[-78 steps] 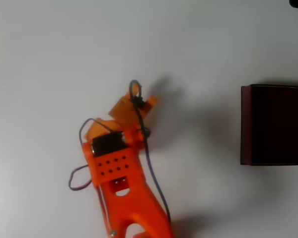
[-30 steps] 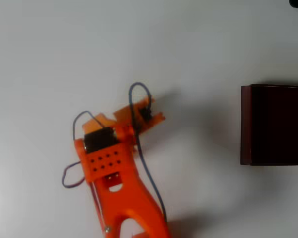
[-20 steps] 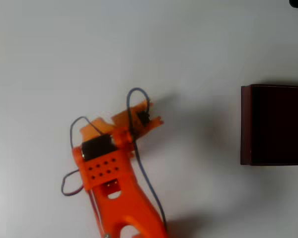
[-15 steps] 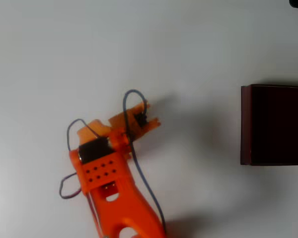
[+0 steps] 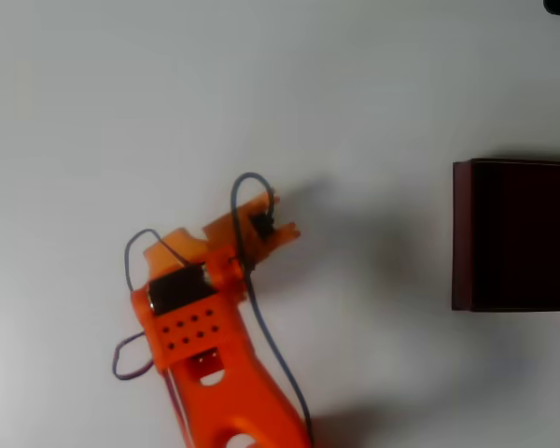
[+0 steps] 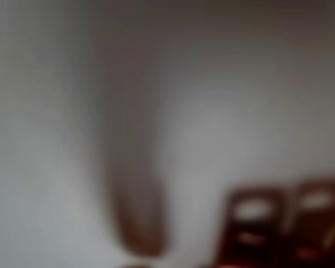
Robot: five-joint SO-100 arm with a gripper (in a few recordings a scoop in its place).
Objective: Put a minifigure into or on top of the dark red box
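My orange two-finger gripper (image 5: 273, 217) sits far left of the dark red rectangular box (image 5: 515, 235); its grip state I cannot tell. The tiny toy minifigure is probably light and slippery, best pinched at the torso.

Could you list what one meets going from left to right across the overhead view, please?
Orange arm → its gripper → bare white table → dark red box at the right edge.

Bare table (image 5: 373, 103) (box (image 5: 518, 235) far right).
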